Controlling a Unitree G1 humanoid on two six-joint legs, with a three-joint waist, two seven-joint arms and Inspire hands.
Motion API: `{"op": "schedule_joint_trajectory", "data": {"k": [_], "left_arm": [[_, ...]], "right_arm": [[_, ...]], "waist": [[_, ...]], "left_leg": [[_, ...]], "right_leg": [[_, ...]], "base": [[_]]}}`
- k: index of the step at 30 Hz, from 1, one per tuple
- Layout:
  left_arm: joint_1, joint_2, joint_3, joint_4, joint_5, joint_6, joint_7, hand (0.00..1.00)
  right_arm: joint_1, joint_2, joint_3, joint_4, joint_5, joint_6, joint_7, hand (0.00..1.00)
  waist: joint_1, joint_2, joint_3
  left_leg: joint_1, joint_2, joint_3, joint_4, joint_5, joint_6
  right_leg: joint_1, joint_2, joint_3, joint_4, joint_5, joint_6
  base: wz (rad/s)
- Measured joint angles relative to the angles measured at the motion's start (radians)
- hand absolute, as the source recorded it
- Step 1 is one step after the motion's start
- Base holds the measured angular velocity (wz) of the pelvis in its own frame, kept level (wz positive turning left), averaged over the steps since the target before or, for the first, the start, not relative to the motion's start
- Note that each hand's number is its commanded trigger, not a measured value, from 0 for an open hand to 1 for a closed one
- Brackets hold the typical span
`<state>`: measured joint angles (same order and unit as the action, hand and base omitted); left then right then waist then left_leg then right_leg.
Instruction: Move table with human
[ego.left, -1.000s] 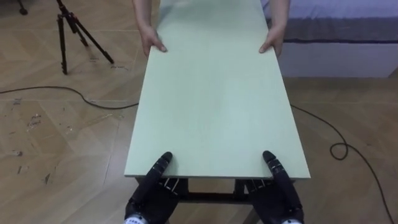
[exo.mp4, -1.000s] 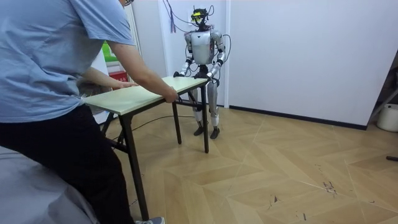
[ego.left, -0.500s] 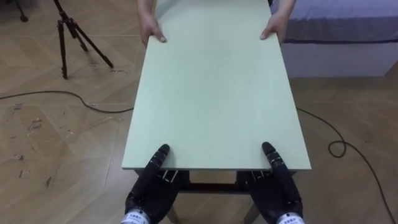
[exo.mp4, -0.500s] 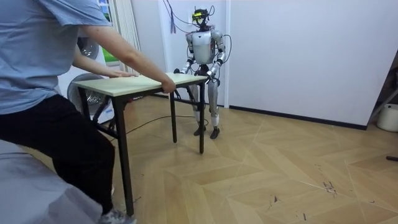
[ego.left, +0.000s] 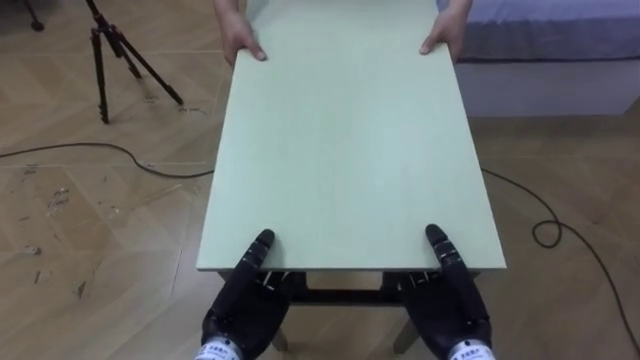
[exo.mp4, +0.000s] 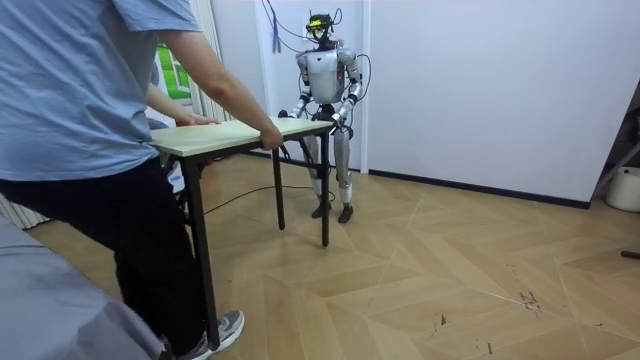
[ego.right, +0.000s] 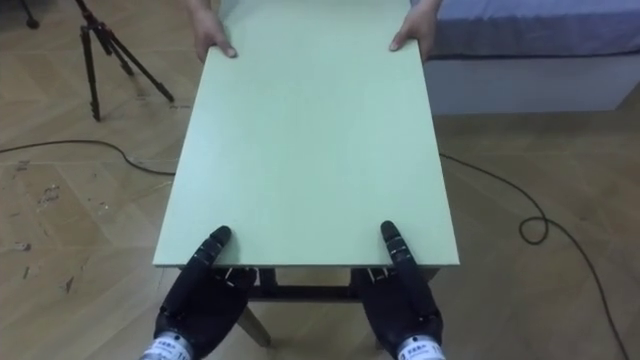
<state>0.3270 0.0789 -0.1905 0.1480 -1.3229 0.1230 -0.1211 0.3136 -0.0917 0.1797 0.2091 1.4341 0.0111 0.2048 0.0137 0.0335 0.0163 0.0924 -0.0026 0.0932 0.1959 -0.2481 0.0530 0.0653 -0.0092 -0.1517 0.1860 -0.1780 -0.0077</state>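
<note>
1. The table (ego.left: 345, 150), pale green on top with dark legs, is standing lengthwise between the robot and a person (exo.mp4: 90, 120), over a wooden floor (ego.left: 80, 250).
2. The left hand (ego.left: 243, 305) is sitting at the table's near edge, close to its left corner. Its thumb is lying flat on the top and its palm is hanging just below the edge. It is grasping the table.
3. The right hand (ego.left: 450, 305) is sitting at the same near edge, close to the right corner. Its thumb is also resting on the top and its palm is hanging below. It is grasping the table too.
4. Toward the table's far end, the person's one hand (ego.left: 238, 38) is gripping the left long edge and the person's other hand (ego.left: 445, 35) is gripping the right long edge.
5. In the room view the robot is standing upright at one short end of the table, and the person is leaning in at the opposite end.
6. A dark tripod (ego.left: 115, 50) is standing on the floor off the table's far left side.
7. A bed (ego.left: 560, 50) with a grey cover is lying beyond the table's far right corner.
</note>
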Motion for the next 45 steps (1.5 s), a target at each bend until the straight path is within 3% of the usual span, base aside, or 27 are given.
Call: {"op": "schedule_joint_trajectory", "data": {"k": [9, 14, 15, 18, 23, 25, 28, 29, 30, 32, 33, 34, 35, 36, 38, 40, 41, 43, 45], "left_arm": [[0.082, 0.002, 0.001, -0.094, 0.010, -0.009, 0.000, 1.00], [0.083, 0.004, -0.005, -0.109, 0.030, -0.025, -0.001, 1.00], [0.084, 0.008, -0.018, -0.110, 0.031, -0.044, -0.003, 1.00], [0.087, 0.009, -0.030, -0.109, 0.051, -0.050, -0.008, 1.00], [0.089, 0.006, -0.039, -0.108, 0.061, -0.064, -0.025, 1.00], [0.094, 0.001, -0.041, -0.108, 0.060, -0.066, -0.042, 1.00], [0.090, -0.004, -0.048, -0.108, 0.059, -0.068, -0.055, 1.00], [0.089, -0.004, -0.048, -0.107, 0.056, -0.068, -0.056, 1.00], [0.091, -0.008, -0.049, -0.102, 0.046, -0.067, -0.060, 1.00], [0.120, -0.015, -0.046, -0.101, 0.010, -0.068, -0.074, 1.00], [0.129, -0.016, -0.046, -0.102, -0.006, -0.068, -0.081, 1.00], [0.130, -0.016, -0.045, -0.103, -0.006, -0.068, -0.084, 1.00], [0.121, -0.014, -0.045, -0.104, 0.004, -0.067, -0.084, 1.00], [0.099, -0.006, -0.044, -0.105, 0.014, -0.068, -0.084, 1.00], [0.062, 0.003, -0.049, -0.109, 0.022, -0.087, -0.082, 1.00], [0.015, 0.010, -0.047, -0.098, 0.023, -0.096, -0.076, 1.00], [-0.022, 0.011, -0.045, -0.073, 0.025, -0.106, -0.074, 1.00], [-0.042, 0.008, -0.046, -0.041, 0.021, -0.113, -0.064, 1.00], [-0.032, 0.006, -0.044, -0.041, 0.018, -0.124, -0.061, 1.00]], "right_arm": [[0.037, -0.015, 0.041, -0.041, 0.006, -0.026, 0.017, 1.00], [0.068, -0.016, 0.078, -0.069, 0.041, -0.070, 0.021, 1.00], [0.073, -0.017, 0.086, -0.069, 0.049, -0.079, 0.030, 1.00], [0.093, -0.018, 0.085, -0.068, 0.063, -0.086, 0.046, 1.00], [0.102, -0.017, 0.082, -0.068, 0.073, -0.085, 0.067, 1.00], [0.103, -0.017, 0.079, -0.068, 0.069, -0.088, 0.077, 1.00], [0.098, -0.019, 0.073, -0.068, 0.065, -0.098, 0.088, 1.00], [0.097, -0.019, 0.070, -0.069, 0.056, -0.098, 0.091, 1.00], [0.095, -0.024, 0.065, -0.072, 0.049, -0.096, 0.091, 1.00], [0.079, -0.034, 0.066, -0.071, 0.029, -0.079, 0.085, 1.00], [0.067, -0.036, 0.064, -0.071, 0.013, -0.077, 0.085, 1.00], [0.066, -0.037, 0.061, -0.072, 0.010, -0.076, 0.086, 1.00], [0.066, -0.037, 0.051, -0.071, 0.009, -0.069, 0.086, 1.00], [0.059, -0.029, 0.035, -0.071, 0.008, -0.057, 0.086, 1.00], [0.029, -0.029, 0.023, -0.071, 0.012, -0.043, 0.086, 1.00], [-0.003, -0.016, 0.006, -0.061, 0.012, -0.030, 0.086, 1.00], [-0.027, -0.006, -0.007, -0.042, 0.010, -0.015, 0.087, 1.00], [-0.042, 0.003, -0.015, -0.016, -0.003, -0.004, 0.087, 1.00], [-0.035, 0.018, -0.027, -0.017, -0.028, 0.015, 0.090, 1.00]], "waist": [[-0.003, -0.017, -0.0030], [0.012, -0.027, -0.0029], [0.015, -0.030, -0.0018], [0.014, -0.035, -0.0010], [0.023, -0.038, -0.0008], [0.032, -0.031, -0.0012], [0.056, -0.016, -0.0029], [0.049, -0.012, -0.0033], [0.051, -0.001, -0.0012], [0.059, 0.032, -0.0027], [0.037, 0.061, -0.0039], [0.025, 0.067, -0.0041], [0.010, 0.071, 0.0014], [-0.001, 0.065, 0.0087], [-0.010, 0.053, 0.0163], [0.002, 0.038, 0.0245], [0.019, 0.021, 0.0330], [0.013, 0.011, 0.0291], [-0.009, 0.001, 0.0198]], "left_leg": [[-0.020, 0.004, 0.001, 0.000, 0.000, 0.000], [-0.033, 0.006, 0.006, 0.002, 0.000, 0.000], [-0.041, 0.005, 0.008, 0.006, 0.000, 0.000], [-0.051, 0.004, -0.002, 0.015, 0.000, -0.001], [-0.145, 0.012, -0.007, 0.166, -0.007, -0.011], [-0.183, 0.023, -0.011, 0.228, -0.015, -0.025], [-0.239, 0.042, -0.027, 0.289, -0.035, -0.089], [-0.245, 0.046, -0.042, 0.294, -0.036, -0.131], [-0.270, 0.071, -0.021, 0.397, -0.045, -0.131], [-0.270, 0.116, 0.001, 0.602, -0.056, -0.130], [-0.251, 0.128, -0.013, 0.650, -0.056, -0.131], [-0.235, 0.129, -0.015, 0.638, -0.055, -0.132], [-0.180, 0.127, -0.014, 0.553, -0.067, -0.126], [-0.138, 0.115, -0.013, 0.427, -0.110, -0.117], [-0.114, 0.108, 0.002, 0.283, -0.151, -0.100], [-0.114, 0.103, 0.046, 0.211, -0.178, -0.073], [-0.128, 0.085, 0.060, 0.215, -0.183, -0.046], [-0.161, 0.060, 0.058, 0.254, -0.172, -0.025], [-0.189, 0.042, 0.057, 0.267, -0.164, -0.009]], "right_leg": [[-0.016, 0.003, -0.004, 0.000, 0.000, 0.000], [-0.028, 0.004, -0.004, 0.003, 0.000, 0.000], [-0.032, 0.003, -0.007, 0.002, 0.000, 0.000], [-0.032, 0.001, -0.025, 0.003, 0.000, 0.000], [-0.084, 0.008, -0.024, 0.052, -0.001, -0.007], [-0.097, 0.020, -0.011, 0.054, 0.000, -0.024], [-0.128, 0.046, -0.018, 0.046, 0.004, -0.054], [-0.141, 0.038, -0.043, 0.027, 0.011, -0.067], [-0.146, 0.043, -0.071, 0.033, 0.014, -0.078], [-0.151, 0.059, -0.137, 0.049, 0.013, -0.090], [-0.160, 0.066, -0.174, 0.067, 0.013, -0.097], [-0.173, 0.064, -0.193, 0.085, 0.013, -0.099], [-0.209, 0.056, -0.215, 0.127, 0.013, -0.101], [-0.252, 0.040, -0.226, 0.174, 0.014, -0.102], [-0.320, 0.018, -0.257, 0.221, 0.023, -0.117], [-0.378, -0.002, -0.268, 0.264, 0.032, -0.125], [-0.425, -0.031, -0.266, 0.326, 0.043, -0.123], [-0.463, -0.072, -0.262, 0.372, 0.084, -0.095], [-0.451, -0.082, -0.251, 0.327, 0.090, -0.090]], "base": [[0.00], [0.03], [-0.05], [0.10], [-0.03], [-0.20], [-0.15], [-0.03], [-0.25], [-0.47], [0.00], [0.51], [0.52], [0.45], [0.29], [-0.01], [-0.21], [-0.03], [0.21]]}}
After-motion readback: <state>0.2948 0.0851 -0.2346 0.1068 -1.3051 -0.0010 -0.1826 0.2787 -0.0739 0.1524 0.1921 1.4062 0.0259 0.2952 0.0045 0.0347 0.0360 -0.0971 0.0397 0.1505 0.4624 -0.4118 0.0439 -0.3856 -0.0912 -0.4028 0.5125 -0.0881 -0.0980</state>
